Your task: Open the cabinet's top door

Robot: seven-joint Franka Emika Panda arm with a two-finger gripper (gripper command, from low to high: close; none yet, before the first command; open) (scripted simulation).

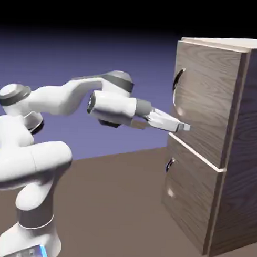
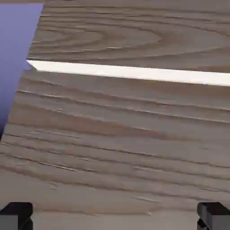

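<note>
The cabinet point(image 1: 240, 156) of light wood grain stands at the exterior view's right. Its top door point(image 1: 205, 97) is the larger upper panel, with a curved metal handle point(image 1: 177, 85) near its left edge. My gripper point(image 1: 182, 126) points at the door's lower left part, below the handle and just above the lower panel point(image 1: 190, 201). The tips are close to the wood; contact cannot be told. In the hand view, wood grain fills the picture, crossed by a pale strip point(image 2: 134, 72). The two fingertips point(image 2: 15, 215) sit far apart at the bottom corners, so the gripper point(image 2: 115, 220) is open and holds nothing.
The lower panel carries a small handle point(image 1: 169, 165). The brown table point(image 1: 111, 203) spreads between the robot's base and the cabinet. Blue backdrop point(image 2: 15, 54) shows at the hand view's upper left, past the wood's edge.
</note>
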